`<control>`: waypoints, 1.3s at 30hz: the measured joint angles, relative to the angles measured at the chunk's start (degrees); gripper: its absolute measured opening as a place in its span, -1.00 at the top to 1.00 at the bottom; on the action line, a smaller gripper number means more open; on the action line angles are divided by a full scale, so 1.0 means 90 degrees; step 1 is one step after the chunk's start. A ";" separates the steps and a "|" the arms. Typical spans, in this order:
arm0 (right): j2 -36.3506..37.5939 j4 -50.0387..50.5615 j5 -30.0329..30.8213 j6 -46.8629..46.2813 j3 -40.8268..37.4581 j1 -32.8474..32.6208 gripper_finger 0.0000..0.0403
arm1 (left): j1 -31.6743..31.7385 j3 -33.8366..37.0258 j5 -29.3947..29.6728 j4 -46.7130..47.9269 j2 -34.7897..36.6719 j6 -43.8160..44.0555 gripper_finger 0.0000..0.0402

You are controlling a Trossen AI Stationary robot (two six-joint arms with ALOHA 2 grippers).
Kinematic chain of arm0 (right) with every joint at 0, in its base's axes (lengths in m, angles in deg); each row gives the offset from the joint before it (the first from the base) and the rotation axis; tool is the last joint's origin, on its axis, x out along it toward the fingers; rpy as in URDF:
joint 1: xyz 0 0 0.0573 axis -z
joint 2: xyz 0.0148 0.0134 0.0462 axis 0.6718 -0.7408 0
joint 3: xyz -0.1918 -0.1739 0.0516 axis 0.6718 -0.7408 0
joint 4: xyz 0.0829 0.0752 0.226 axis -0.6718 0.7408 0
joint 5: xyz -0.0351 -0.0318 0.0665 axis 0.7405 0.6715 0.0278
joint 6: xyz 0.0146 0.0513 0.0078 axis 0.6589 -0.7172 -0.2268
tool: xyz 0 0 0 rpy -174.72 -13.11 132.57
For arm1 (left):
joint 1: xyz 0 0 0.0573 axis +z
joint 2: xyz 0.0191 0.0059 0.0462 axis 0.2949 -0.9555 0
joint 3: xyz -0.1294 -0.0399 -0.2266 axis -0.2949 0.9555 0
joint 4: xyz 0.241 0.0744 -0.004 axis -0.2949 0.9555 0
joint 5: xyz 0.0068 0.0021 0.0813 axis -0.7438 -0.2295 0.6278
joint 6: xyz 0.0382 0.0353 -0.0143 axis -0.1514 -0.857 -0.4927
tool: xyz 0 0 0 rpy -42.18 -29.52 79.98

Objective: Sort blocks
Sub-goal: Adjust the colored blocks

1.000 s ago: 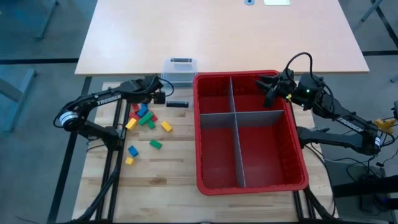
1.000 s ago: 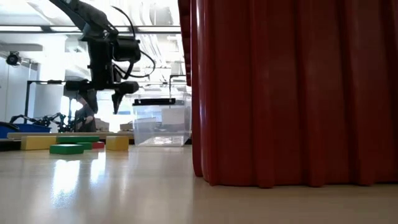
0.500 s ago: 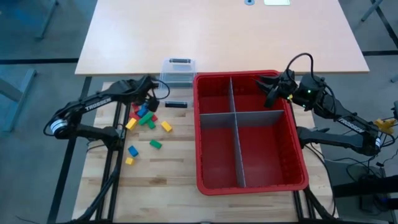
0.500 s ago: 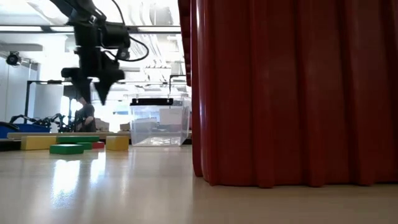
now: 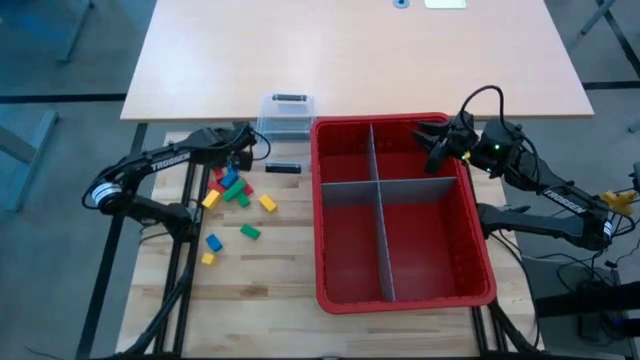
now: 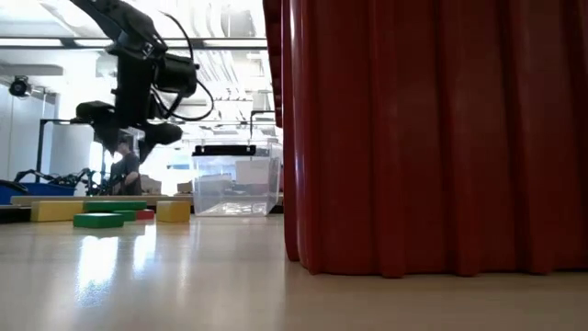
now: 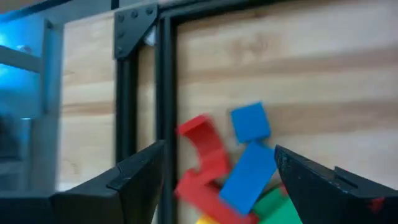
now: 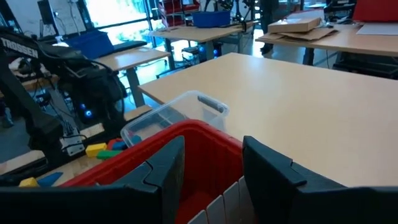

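Note:
The blocks (image 5: pixel 228 186) lie in a loose pile of red, blue, green and yellow on the wooden table's left part, with strays such as a yellow one (image 5: pixel 267 203) and a green one (image 5: pixel 250 232) nearer the front. My left gripper (image 5: pixel 240 160) hangs open above the pile's far side; in its wrist view (image 7: pixel 219 152) a red block (image 7: pixel 202 140) and a blue cube (image 7: pixel 250 121) show between the fingers, below them. My right gripper (image 5: pixel 435 150) stands open and holds nothing, above the red bin's far right compartment (image 5: pixel 420 155). In the low view my left gripper (image 6: pixel 133 133) is well above the blocks (image 6: pixel 98 220).
The red bin (image 5: pixel 400 210) with grey divider panels (image 5: pixel 380 185) fills the table's middle and right. A clear tub (image 5: pixel 287 112) stands behind the pile, and a small black bar (image 5: pixel 284 167) lies beside the bin's left wall. A bigger pale table (image 5: pixel 350 50) lies beyond.
My left gripper has shifted a little toward the table's left edge, over the pile, and has tipped and rolled at the wrist while staying open. The blocks and my right gripper have kept still.

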 joint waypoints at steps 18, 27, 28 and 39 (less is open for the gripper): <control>0.0022 0.0017 -0.0046 -0.0257 0.0000 -0.0005 0.40 | 0.0498 0.0067 0.0331 -0.0322 -0.0219 0.1784 1.00; 0.0022 0.0027 -0.0047 -0.0234 0.0000 -0.0005 0.37 | 0.0931 0.0607 -0.0740 -0.0909 -0.0303 0.1777 1.00; 0.0022 0.0035 -0.0049 -0.0232 0.0000 -0.0005 0.38 | 0.0940 0.0674 -0.0798 -0.0978 -0.0303 0.1794 1.00; 0.0022 0.0143 -0.0071 -0.0227 0.0000 -0.0005 0.43 | 0.1077 0.0950 -0.0840 -0.2057 -0.0370 0.1760 1.00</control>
